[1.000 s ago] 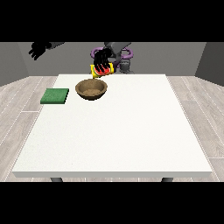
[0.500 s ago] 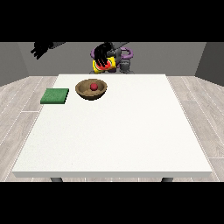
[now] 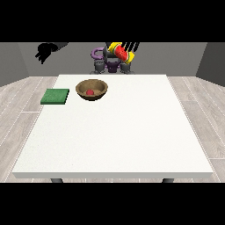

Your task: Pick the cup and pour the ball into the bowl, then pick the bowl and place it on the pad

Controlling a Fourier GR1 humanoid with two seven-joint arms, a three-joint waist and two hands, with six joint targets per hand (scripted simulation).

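A brown wooden bowl (image 3: 92,89) stands on the white table (image 3: 114,132) at the back left, with a small red ball (image 3: 90,92) inside it. To the bowl's left a flat green pad (image 3: 55,96) lies on the table. Above the table's far edge, the hand at the view's right (image 3: 129,45) is shut on a yellow and red cup (image 3: 119,52), which is tilted on its side and well clear of the bowl. The hand at the view's left (image 3: 44,52) hangs high over the far left corner, fingers relaxed, holding nothing.
The robot's dark torso with purple parts (image 3: 112,65) stands just behind the table's far edge. Grey plank floor surrounds the table on both sides.
The hand with the cup has lifted up and to the view's right, away from the bowl. The red ball, out of sight earlier, now lies in the bowl.
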